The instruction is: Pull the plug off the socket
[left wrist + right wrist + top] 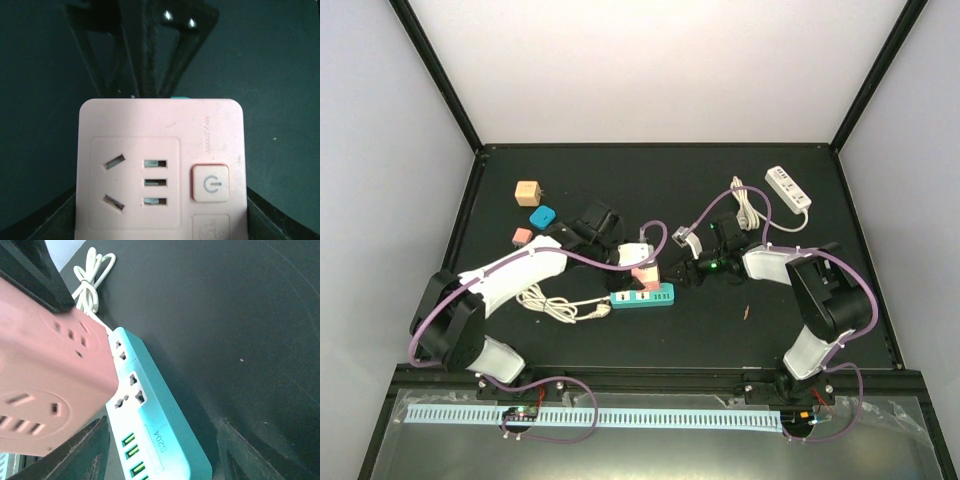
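The black table (720, 330) is carrying everything, with the two arms reaching in from its near edge toward the middle. The teal power strip (155, 420) is lying flat near the centre, its white cable (548, 303) coiling away to the left, and a white power strip (788, 188) is sitting well apart at the far right. The pink cube adapter (160, 165), the plug in question, is held in the air just above the teal power strip; it is off the sockets. The left gripper (640, 265) is pinching this adapter, its dark fingers (40, 220) pressing on opposite sides. The right gripper (680, 270) is hovering just beside the strip's near end with its jaws spread and nothing between them but the strip's end below. A tan cube (528, 192), a blue cube (541, 216) and a salmon cube (522, 236) are lying near one another at the far left.
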`<state>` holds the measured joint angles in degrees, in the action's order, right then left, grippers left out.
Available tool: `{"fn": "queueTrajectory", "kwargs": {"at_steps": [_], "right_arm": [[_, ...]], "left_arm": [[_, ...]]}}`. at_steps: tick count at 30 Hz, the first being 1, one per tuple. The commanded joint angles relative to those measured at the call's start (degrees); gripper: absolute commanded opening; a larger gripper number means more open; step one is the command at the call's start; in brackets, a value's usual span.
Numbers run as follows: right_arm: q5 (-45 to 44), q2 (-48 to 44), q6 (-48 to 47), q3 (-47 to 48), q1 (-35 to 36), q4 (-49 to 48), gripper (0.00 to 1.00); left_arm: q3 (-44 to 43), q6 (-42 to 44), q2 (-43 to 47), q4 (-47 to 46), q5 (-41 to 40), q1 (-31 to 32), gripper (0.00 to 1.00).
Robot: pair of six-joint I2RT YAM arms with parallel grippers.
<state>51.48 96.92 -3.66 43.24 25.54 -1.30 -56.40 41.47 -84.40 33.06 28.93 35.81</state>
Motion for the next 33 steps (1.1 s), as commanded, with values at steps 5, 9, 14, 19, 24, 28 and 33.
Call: {"fn": "queueTrajectory", "kwargs": {"at_steps": [5,9,14,19,24,28,33], "right_arm": [[0.1,-1.3,0.6,1.7,0.2,-0.9,0.62],[0.3,-1.5,0.7,2.0,0.2,-0.1,0.62],[0.3,-1.6,0.4,2.3,0.1,0.5,0.62],[0.8,-0.7,1.4,2.8,0.2,0.3,0.62],[1.3,0.1,2.0,3.2,0.1,0.4,0.62],[1.2,0.0,1.8,3.3,0.2,0.7,0.62],[1.6,0.1,1.8,3.3,0.1,1.2,0.62]], "left_arm": [[-7.9,-5.3,1.4,5.8,4.6,-4.3,0.2],[-8.2,-8.1,2.5,6.8,6.0,-9.1,0.2],[-5.8,-11.3,4.6,6.7,8.8,-18.8,0.21],[-2.5,-12.6,4.7,6.0,9.6,-27.3,0.23],[-1.1,-14.2,2.3,4.1,10.1,-33.4,0.25],[-0.8,-17.0,-0.8,1.4,10.5,-37.8,0.26],[-2.2,-18.8,-7.0,2.1,14.0,-43.8,0.26]]}}
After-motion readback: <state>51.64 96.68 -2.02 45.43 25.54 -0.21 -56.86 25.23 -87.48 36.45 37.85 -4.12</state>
